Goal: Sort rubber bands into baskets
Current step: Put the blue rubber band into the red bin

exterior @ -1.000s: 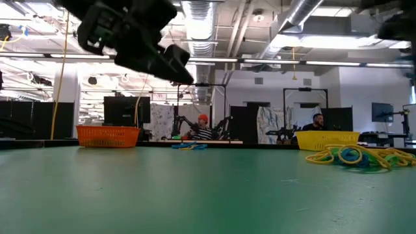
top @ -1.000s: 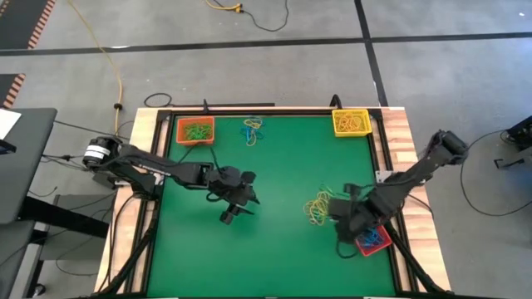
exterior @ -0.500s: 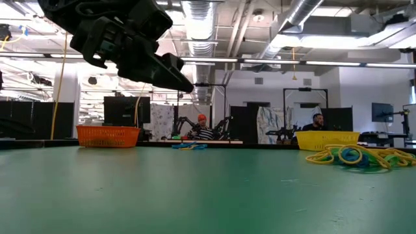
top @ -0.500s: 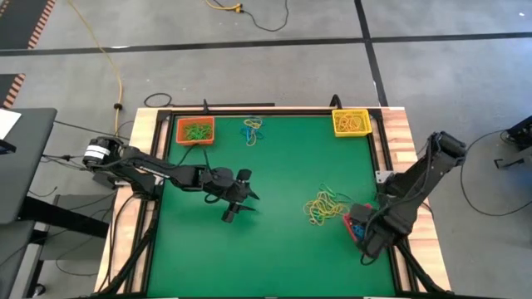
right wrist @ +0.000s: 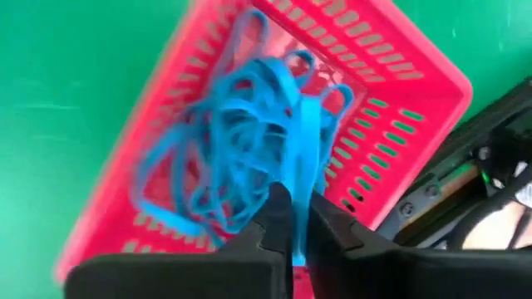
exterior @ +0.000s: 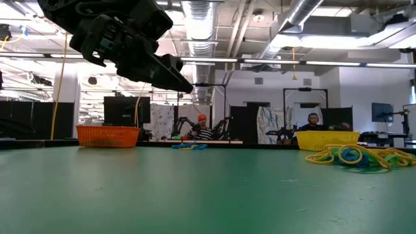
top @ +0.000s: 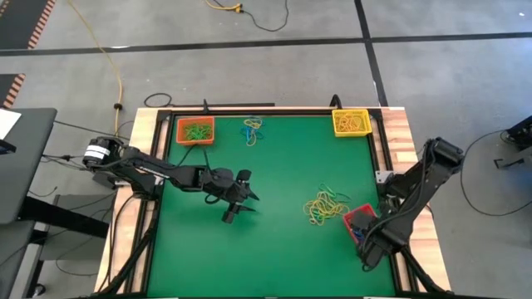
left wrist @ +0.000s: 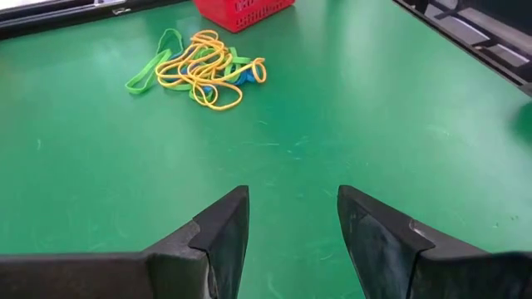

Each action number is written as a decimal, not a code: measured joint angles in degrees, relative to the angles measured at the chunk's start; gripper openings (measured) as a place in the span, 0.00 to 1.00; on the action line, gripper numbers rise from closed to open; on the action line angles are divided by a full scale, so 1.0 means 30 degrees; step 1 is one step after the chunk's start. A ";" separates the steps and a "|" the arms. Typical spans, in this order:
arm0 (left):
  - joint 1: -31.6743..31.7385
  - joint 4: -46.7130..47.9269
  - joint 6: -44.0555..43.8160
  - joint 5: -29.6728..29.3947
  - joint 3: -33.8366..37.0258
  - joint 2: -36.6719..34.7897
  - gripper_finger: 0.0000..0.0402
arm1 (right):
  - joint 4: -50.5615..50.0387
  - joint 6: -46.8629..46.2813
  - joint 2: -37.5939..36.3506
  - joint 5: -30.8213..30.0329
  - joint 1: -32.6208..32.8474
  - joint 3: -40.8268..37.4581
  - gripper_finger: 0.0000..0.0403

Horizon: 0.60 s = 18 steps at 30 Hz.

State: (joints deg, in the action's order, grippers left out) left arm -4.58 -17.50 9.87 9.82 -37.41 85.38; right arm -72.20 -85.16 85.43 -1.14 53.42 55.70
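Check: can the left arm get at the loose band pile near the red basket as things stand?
Probably yes. The left end effector is open, empty, facing the loose band pile across bare green mat. The right end effector sits over the red basket, beside the pile.

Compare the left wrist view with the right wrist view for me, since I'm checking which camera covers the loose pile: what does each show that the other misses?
Only the left wrist view shows the loose pile of yellow, green and blue bands lying on the green table, seen past the open left gripper, which holds nothing.

Only the right wrist view shows the blue bands inside the basket, with the right gripper pinching one blue strand above them.

Both show the red basket: just its edge in the left wrist view, its inside in the right.
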 joint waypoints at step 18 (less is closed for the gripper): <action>-0.0503 0.0015 -0.0298 -0.0117 0.0003 0.0007 0.44 | 0.0276 -0.0971 -0.1485 -0.0872 0.0156 -0.0782 0.41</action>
State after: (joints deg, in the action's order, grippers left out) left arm -6.09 -17.45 8.97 9.47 -37.40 85.41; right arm -71.37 -88.07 80.97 -3.75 53.89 53.35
